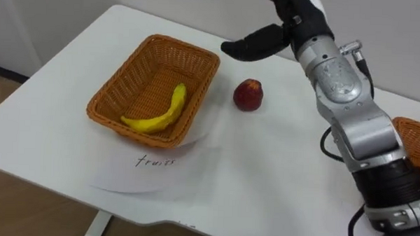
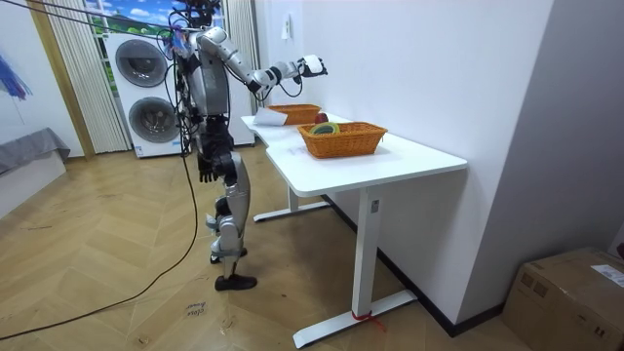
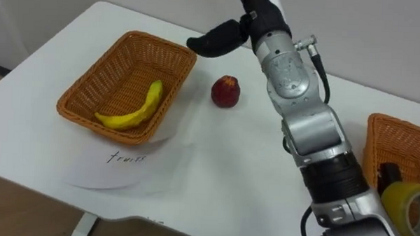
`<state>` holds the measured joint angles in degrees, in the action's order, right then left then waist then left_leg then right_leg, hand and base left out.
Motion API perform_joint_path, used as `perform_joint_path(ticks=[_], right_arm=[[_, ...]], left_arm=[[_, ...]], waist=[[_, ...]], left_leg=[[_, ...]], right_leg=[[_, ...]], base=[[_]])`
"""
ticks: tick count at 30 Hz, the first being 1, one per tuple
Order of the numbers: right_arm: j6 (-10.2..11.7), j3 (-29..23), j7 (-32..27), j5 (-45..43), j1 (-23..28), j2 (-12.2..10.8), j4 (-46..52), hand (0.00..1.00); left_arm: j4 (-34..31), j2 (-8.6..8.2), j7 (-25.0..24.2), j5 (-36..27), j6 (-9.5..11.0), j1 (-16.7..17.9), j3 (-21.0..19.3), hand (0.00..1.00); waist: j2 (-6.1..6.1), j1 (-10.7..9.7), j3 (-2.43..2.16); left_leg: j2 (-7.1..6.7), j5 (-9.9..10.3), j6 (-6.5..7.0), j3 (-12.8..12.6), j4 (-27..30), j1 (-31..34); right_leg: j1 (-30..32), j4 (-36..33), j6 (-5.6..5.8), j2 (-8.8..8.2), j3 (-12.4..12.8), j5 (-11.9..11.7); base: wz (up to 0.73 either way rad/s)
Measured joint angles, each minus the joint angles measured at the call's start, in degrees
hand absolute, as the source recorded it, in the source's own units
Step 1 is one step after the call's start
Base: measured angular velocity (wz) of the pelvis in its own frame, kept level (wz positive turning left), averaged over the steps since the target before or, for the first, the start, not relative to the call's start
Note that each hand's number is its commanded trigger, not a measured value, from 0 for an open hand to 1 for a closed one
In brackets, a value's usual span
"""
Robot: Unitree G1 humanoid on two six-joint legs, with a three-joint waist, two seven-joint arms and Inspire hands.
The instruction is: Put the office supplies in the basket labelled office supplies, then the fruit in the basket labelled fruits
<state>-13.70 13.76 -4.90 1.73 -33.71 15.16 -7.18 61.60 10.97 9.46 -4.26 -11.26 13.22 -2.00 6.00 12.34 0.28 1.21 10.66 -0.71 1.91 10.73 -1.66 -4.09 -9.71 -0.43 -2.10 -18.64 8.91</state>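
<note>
A yellow banana (image 1: 157,116) lies in the wicker fruit basket (image 1: 113,93) on the left of the white table. A red apple (image 1: 248,95) sits on the table just right of that basket. My right hand (image 1: 265,41) hovers above and a little beyond the apple, open, with the thumb stretched toward the basket and nothing in it. A second wicker basket (image 3: 377,138) at the table's right end holds a roll of clear tape (image 3: 407,202) and a dark item (image 3: 389,175). My left hand (image 2: 207,170) hangs loose by my hip.
A paper sheet (image 1: 149,168) leans against the front of the fruit basket and reaches toward the table's front edge (image 1: 46,189). A wall runs close behind the table. I stand at the table's long side; washing machines (image 2: 146,93) are behind me and a cardboard box (image 2: 570,292) sits on the floor.
</note>
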Motion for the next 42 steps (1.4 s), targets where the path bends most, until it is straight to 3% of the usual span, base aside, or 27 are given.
perform_joint_path(ticks=[7,16,22,29,33,42], right_arm=[[0.7,0.0,-5.3,2.7,0.8,0.0,-4.2,0.0],[1.7,-0.1,-7.5,9.7,3.2,-0.1,-9.9,0.0],[2.2,-0.3,-9.6,11.4,3.5,-0.1,-13.3,0.0],[4.9,-0.4,-12.0,13.0,3.5,-0.3,-19.7,0.0],[5.0,-0.5,-13.5,14.3,3.5,-0.3,-21.9,0.0],[6.5,-0.6,-14.5,16.3,3.4,-0.3,-24.2,0.0]], left_arm=[[-3.1,-0.79,0.2,0.1,-0.1,1.1,0.3,0.0],[-2.5,-1.64,1.4,5.1,-0.5,2.6,-0.1,0.0],[-2.7,-2.93,1.6,5.0,-1.4,3.4,0.0,0.0],[-3.2,-2.87,1.6,4.9,-0.8,3.4,0.5,0.0],[-3.2,-2.81,1.5,4.8,-0.7,3.3,0.9,0.0],[-4.2,-2.63,0.9,4.9,-0.5,1.2,2.3,0.0]], waist=[[-1.19,0.0,0.29],[-1.33,0.6,0.3],[-1.71,0.5,0.0],[-1.79,0.8,-0.24],[-1.64,0.8,-0.35],[-2.03,0.8,-0.04]], left_leg=[[0.0,0.0,-0.01,0.1,0.0,-0.2],[-0.02,0.0,-0.01,-0.1,0.0,-0.6],[-0.12,-0.1,0.06,0.3,0.2,0.0],[-0.16,-0.1,0.08,0.5,0.6,0.6],[-0.18,-0.1,0.08,0.5,1.1,2.1],[-0.24,-0.3,0.1,0.7,1.6,5.2]], right_leg=[[-0.5,0.0,0.0,0.0,-0.2,0.0],[-0.9,0.0,0.0,-0.08,-0.2,0.0],[-0.7,0.0,0.01,-0.33,-1.2,0.0],[-0.6,0.0,0.03,-0.43,-1.9,0.0],[0.7,-0.1,0.01,-0.48,-2.0,0.0],[3.5,-0.3,-0.06,-0.53,-2.0,0.0]], base=[[0.0],[0.0],[0.05],[0.03],[0.0],[0.01]])
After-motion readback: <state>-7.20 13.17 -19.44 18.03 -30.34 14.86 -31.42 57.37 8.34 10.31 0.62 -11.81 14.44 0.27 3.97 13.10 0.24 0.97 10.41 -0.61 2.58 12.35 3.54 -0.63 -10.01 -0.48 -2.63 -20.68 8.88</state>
